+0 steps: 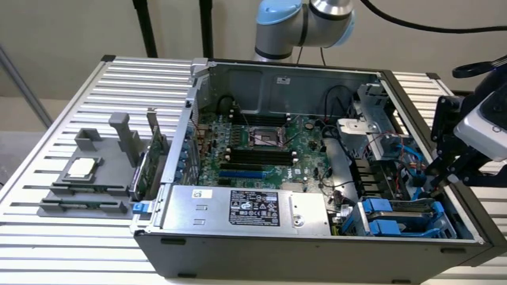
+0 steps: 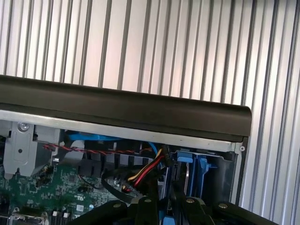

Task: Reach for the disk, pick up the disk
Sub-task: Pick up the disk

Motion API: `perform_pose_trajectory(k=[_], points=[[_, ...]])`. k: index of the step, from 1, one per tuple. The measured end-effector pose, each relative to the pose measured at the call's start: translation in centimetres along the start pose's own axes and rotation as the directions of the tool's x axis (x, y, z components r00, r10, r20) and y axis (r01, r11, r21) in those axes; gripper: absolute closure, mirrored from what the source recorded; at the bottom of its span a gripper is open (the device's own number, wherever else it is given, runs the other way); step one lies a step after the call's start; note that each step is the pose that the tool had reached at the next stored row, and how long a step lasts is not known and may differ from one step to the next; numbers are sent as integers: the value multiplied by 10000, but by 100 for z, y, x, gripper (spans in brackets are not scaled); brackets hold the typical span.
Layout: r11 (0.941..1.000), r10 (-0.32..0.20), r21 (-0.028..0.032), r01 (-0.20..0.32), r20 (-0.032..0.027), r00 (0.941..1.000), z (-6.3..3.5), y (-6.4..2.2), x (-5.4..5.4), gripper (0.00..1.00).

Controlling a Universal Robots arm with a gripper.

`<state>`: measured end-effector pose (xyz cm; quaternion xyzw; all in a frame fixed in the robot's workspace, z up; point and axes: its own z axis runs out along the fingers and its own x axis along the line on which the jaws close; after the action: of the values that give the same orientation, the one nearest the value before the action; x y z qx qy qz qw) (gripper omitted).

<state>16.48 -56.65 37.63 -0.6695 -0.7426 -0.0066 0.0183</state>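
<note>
Over the ribbed table (image 1: 63, 252) the arm (image 1: 485, 127) angles its pincer (image 1: 437, 185) into the case (image 1: 317, 249) near the disk (image 1: 404, 215); it seems clamped, though whether on anything is unclear.

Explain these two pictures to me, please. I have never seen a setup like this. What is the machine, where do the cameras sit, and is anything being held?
The machine is a robot arm with a pincer at its end. One picture comes from a camera standing off the arm. The other comes from a camera on the arm's wrist, looking past the pincer.

An open computer case lies on a slatted metal table. Inside the case are a green circuit board and a silver power box. Beside the case, on the exterior view's left, a grey tray carries a small chip.

The disk, framed by blue rails, lies in the case's near corner on the exterior view's right. The pincer hangs over that side of the case, close to the disk. It seems clamped, but whether it is holding anything is unclear.
</note>
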Motion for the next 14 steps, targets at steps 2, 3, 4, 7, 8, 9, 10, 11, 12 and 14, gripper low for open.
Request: perform_pose_trajectory(k=[2,3,4,7,8,9,10,11,12,14], points=[[10000,-25,2,25,2,10000,12,0,-3,75],[10000,-36,2,36,3,10000,15,0,-7,75],[10000,-44,2,44,4,10000,20,0,-15,75],[10000,-62,3,62,2,10000,40,-2,-44,75],[10000,-64,3,64,3,10000,47,-6,-55,75],[10000,-66,3,66,0,10000,55,-15,-63,75],[10000,-67,2,67,1,10000,61,-30,-66,75],[10000,-67,1,67,3,10000,64,-52,-67,75],[10000,-67,0,67,3,10000,66,-73,-65,75],[10000,-67,-10,67,3,10000,71,-127,-60,75]])
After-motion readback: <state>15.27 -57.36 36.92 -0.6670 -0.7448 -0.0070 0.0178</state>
